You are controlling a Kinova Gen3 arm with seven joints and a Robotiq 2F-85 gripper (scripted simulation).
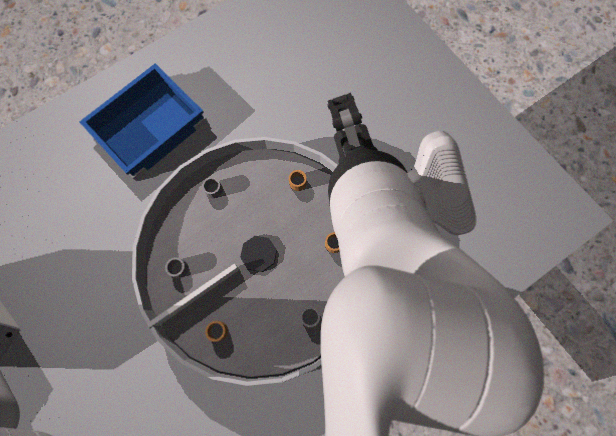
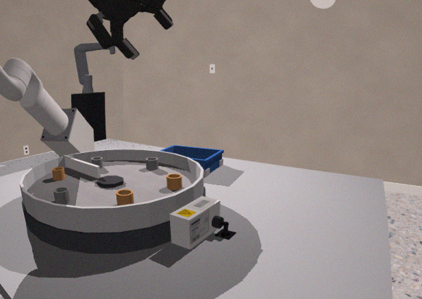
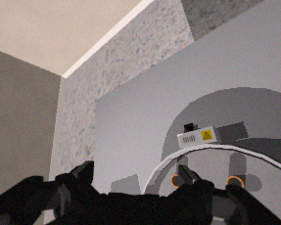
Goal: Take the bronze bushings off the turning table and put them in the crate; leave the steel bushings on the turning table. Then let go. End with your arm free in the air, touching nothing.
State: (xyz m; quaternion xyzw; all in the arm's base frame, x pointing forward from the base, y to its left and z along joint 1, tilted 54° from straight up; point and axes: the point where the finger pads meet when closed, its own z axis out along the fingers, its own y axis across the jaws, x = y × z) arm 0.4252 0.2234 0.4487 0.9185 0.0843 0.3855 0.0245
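Note:
The turning table holds three bronze bushings; in the exterior view they show as orange rings. Two of them show in the wrist view. Three steel bushings stand on it too. The blue crate is empty, beyond the turning table. My gripper is open and empty, high above the turning table's rim.
A fixed white bar runs from the rim toward the dark hub. A white control box with a knob sits against the turning table's side. A camera post stands behind the table.

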